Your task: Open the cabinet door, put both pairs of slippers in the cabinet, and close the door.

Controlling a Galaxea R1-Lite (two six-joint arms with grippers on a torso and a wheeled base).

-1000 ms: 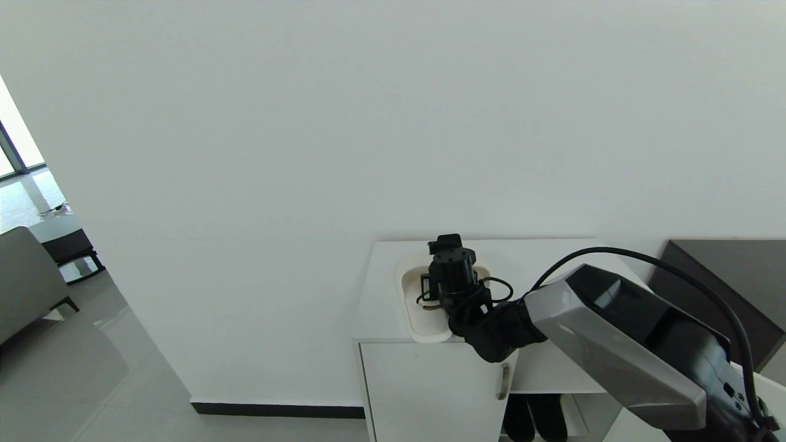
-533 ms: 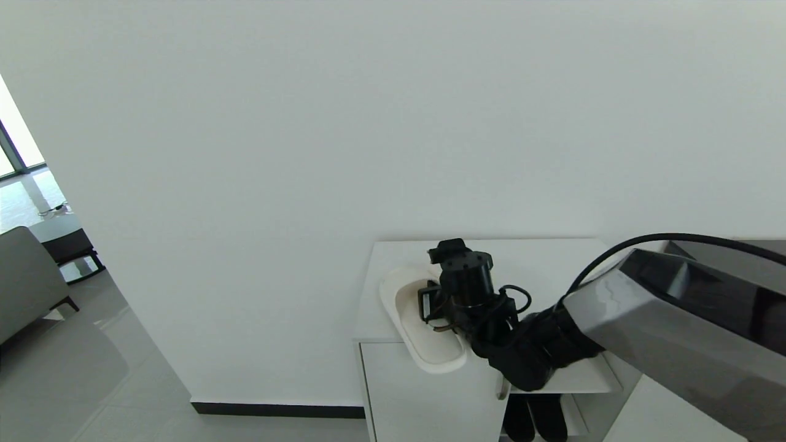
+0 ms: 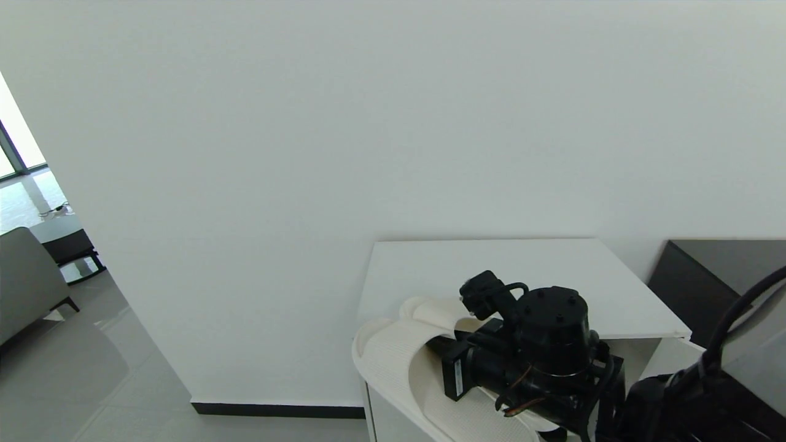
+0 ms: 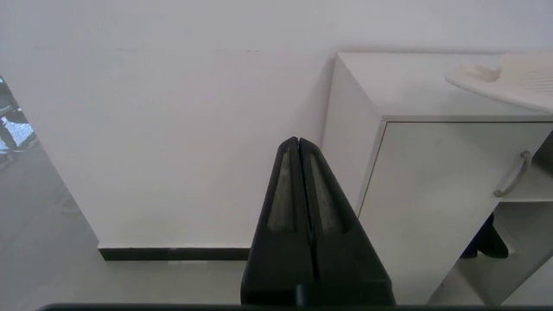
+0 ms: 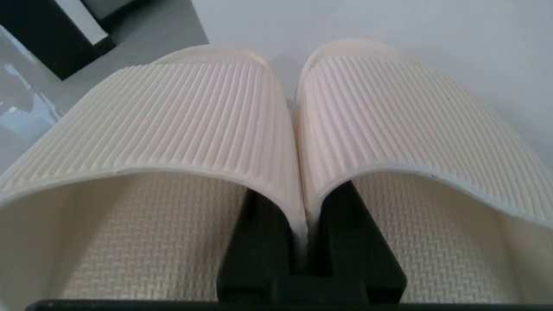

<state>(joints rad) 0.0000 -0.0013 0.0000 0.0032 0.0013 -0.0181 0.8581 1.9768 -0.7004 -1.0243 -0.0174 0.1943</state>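
R gripper (image 5: pixel 300 231) lifted cream slippers (image 5: pixel 199 112) off cabinet top (image 3: pixel 491 270), clamped on them; L gripper (image 4: pixel 299 190) fully closed.

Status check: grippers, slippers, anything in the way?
Right gripper shut on white slippers, at front edge of cabinet. Left gripper shut, empty, clear of it. Dark slippers inside the open side; no obstruction seen.

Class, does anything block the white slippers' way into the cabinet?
Nothing visible does. The right gripper holds the white slippers near the cabinet's top; its right side stands open, with a dark pair low inside. The left door is shut.
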